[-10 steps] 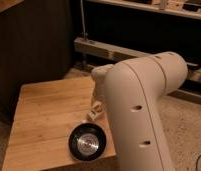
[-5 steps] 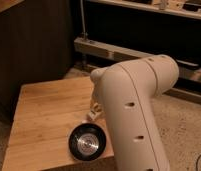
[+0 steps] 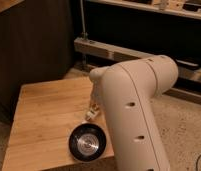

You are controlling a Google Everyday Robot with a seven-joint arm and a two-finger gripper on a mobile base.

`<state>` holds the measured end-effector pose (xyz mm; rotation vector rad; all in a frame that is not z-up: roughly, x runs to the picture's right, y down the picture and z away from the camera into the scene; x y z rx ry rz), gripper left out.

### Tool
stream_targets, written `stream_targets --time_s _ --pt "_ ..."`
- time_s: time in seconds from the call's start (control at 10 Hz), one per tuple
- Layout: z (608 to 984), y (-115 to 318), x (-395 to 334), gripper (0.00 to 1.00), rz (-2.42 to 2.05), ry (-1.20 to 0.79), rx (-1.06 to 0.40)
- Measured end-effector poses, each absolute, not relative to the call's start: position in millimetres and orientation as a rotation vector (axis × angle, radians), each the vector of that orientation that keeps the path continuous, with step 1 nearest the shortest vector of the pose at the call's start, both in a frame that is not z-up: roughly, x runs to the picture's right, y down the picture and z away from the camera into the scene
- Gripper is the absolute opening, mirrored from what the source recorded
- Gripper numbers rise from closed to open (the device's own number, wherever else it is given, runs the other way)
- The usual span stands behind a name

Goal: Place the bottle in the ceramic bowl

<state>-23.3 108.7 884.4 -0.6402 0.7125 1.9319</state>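
Low over the right side of the table hangs the hand [image 3: 94, 106], and from where I stand very little of it shows, since the thick white arm [image 3: 134, 115] stands in front of it and hides most of it. Whether it is spread wide, pinched narrow or gripping something, I cannot tell. Right at its lower end sits a small pale shape, the bottle [image 3: 90, 114], close above the wood or on it; I cannot say whether it is held or lying loose. Just in front of that, toward me, is the ceramic bowl [image 3: 87, 142], round, glossy and black with a bright silvery middle, standing upright near the table's front right corner. The bottle is outside the bowl, just beyond its far rim. The table [image 3: 44, 115] is light wood in long strips, and the rest of its top runs off to the left and back. The arm rises from the lower right, bends at a rounded elbow above the table's right edge, and a slimmer part drops from there to the hand. To the right of the table lies a pale speckled floor [image 3: 186, 125]. Behind it a grey metal rail [image 3: 119, 52] crosses at an angle beneath dark shelving, and a dark cabinet [image 3: 29, 45] fills the left.
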Motion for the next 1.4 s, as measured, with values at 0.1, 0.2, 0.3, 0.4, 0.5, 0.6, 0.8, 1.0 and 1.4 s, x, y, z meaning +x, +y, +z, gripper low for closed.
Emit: stream_targets --time_s 0.1,0.2,0.3,0.4,0.5,0.6,0.8,1.0,1.4 --pt "879 103 -28 0.04 1.914 0.685 -0.639" --pt "873 97 -34 0.0 1.896 0.657 -0.638" --pt "862 87 -39 0.0 1.879 0.616 -0.631" --pt "853 79 -39 0.0 1.873 0.592 -0.623" --pt "838 67 -42 0.0 1.864 0.551 -0.611" --pt "823 56 -46 0.0 1.854 0.513 -0.603" --pt "798 39 -48 0.0 1.833 0.445 -0.582" --pt "782 39 -49 0.0 1.792 0.417 -0.561" --pt "749 75 -53 0.0 1.726 0.427 -0.579"
